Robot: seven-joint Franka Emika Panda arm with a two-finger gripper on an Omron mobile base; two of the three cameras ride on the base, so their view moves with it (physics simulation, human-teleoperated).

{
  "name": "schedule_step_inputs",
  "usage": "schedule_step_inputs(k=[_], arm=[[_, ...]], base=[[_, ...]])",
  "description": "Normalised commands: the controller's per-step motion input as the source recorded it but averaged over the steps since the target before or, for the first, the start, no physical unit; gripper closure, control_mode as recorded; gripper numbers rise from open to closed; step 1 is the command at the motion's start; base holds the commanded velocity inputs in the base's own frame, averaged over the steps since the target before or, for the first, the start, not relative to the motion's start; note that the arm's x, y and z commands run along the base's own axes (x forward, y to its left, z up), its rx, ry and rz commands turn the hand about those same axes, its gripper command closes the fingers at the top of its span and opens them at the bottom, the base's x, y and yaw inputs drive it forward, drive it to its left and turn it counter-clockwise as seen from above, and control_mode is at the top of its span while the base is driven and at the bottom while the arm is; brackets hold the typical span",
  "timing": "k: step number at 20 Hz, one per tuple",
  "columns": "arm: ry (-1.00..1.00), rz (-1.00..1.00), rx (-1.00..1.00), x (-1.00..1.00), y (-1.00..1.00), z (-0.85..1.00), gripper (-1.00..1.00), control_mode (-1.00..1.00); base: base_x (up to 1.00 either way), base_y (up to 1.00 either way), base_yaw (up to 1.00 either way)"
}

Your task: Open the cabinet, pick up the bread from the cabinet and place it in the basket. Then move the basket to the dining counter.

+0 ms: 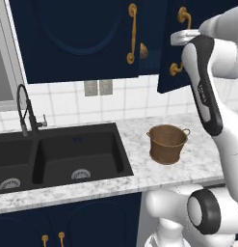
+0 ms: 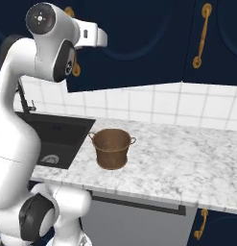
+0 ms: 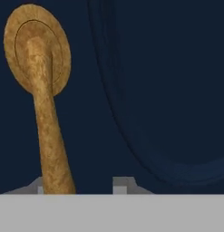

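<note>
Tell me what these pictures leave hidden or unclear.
- Bread: only partly seen; the cabinet door beside the ajar one hides the rest, left base view.
- Gripper: hand view, the bottom band cuts its tips beside the brass handle; grip unclear.
- Basket inside: too shadowed to judge, right base view.

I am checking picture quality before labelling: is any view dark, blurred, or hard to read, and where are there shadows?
Left base view: evenly lit and sharp; the basket casts only a faint shadow on the marble counter. Right base view: cabinet doors very dark, panels barely readable. Hand view: very close, the brass handle looks coarse and soft against the dark door; no glare anywhere.
</note>
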Motion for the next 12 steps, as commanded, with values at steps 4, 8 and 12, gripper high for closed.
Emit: schedule_step_inputs(k=[4, 8, 12], arm=[[0.00, 0.05, 0.09, -1.00, -1.00, -0.16, 1.00, -1.00], [0.02, 0.07, 0.10, -0.49, -1.00, -0.26, 1.00, -1.00], [0.01, 0.01, 0.04, -0.46, -0.41, -0.08, -1.00, -1.00]], base=[[0.00, 0.00, 0.00], [0.00, 0.00, 0.00], [0.00, 0.00, 0.00]])
